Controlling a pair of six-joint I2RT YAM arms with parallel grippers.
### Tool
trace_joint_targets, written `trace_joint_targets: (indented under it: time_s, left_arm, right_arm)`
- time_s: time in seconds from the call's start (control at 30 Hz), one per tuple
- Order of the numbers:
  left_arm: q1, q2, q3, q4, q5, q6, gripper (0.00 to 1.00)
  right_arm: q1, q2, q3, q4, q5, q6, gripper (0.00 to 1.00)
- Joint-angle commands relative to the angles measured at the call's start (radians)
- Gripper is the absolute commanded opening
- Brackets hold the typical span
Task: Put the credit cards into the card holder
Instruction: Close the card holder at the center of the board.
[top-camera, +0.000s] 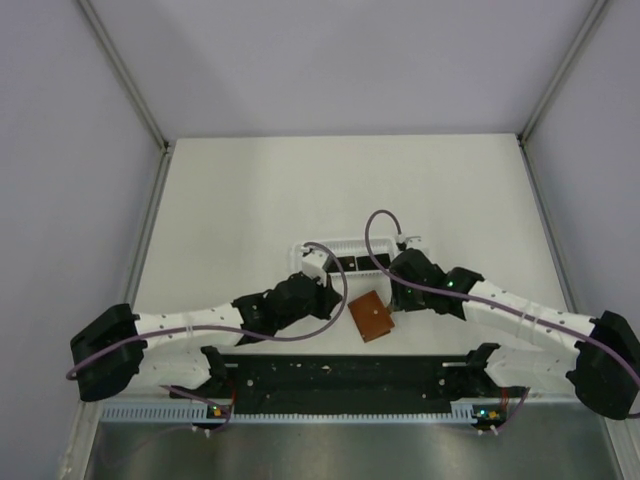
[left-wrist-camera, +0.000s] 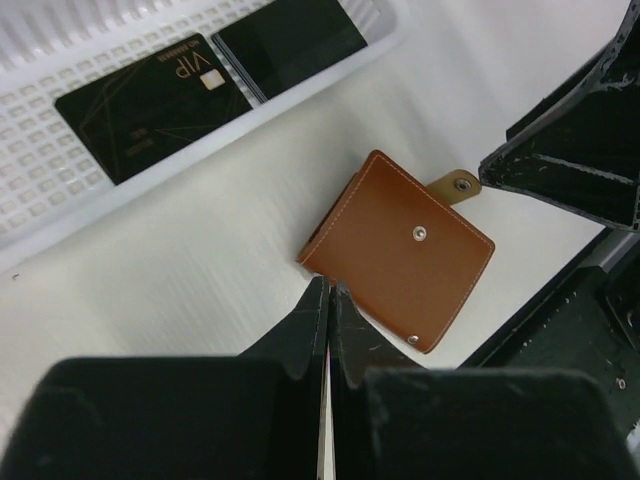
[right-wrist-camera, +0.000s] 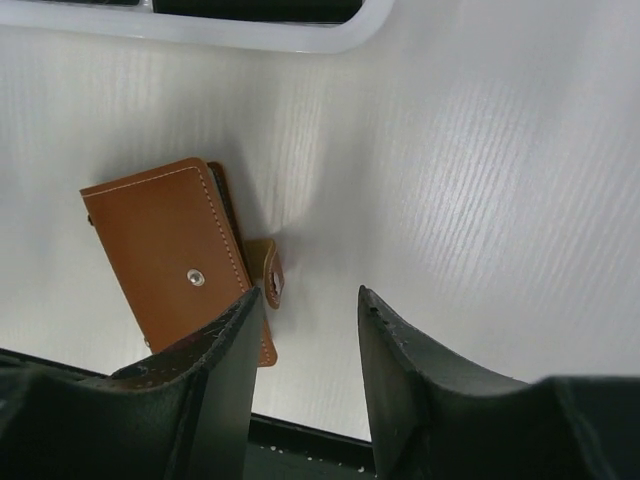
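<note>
Left wrist view: the cards lie flat in the white basket, one marked "VIP" in gold with its smaller print unreadable, and the closed holder lies on the table just beside the basket. The left claw is pressed together and empty at the holder's edge; the right claw is spread and empty, beside the loose tab. I judge that the holder may slide instead of opening, since nothing pins it.

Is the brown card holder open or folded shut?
Folded shut: the card holder lies flat, showing only its brown outer cover. Its clasp tab sticks out unfastened.
</note>
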Motion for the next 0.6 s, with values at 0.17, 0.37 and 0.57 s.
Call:
trace_joint_targets:
  time_s: [0.17,0.37,0.57]
  left_arm:
    - [0.003,0.134,0.068,0.177,0.143,0.026,0.00]
    - [0.003,0.203,0.097,0.224,0.167,0.035,0.00]
    - [0.003,0.270,0.100,0.275,0.199,0.024,0.00]
  right_arm:
    - [-0.062,-0.050,-0.072,0.163,-0.157,-0.008,0.38]
    - [-0.097,-0.041,-0.103,0.217,-0.204,-0.008,0.30]
    - [-0.114,-0.030,-0.126,0.257,-0.237,-0.005,0.17]
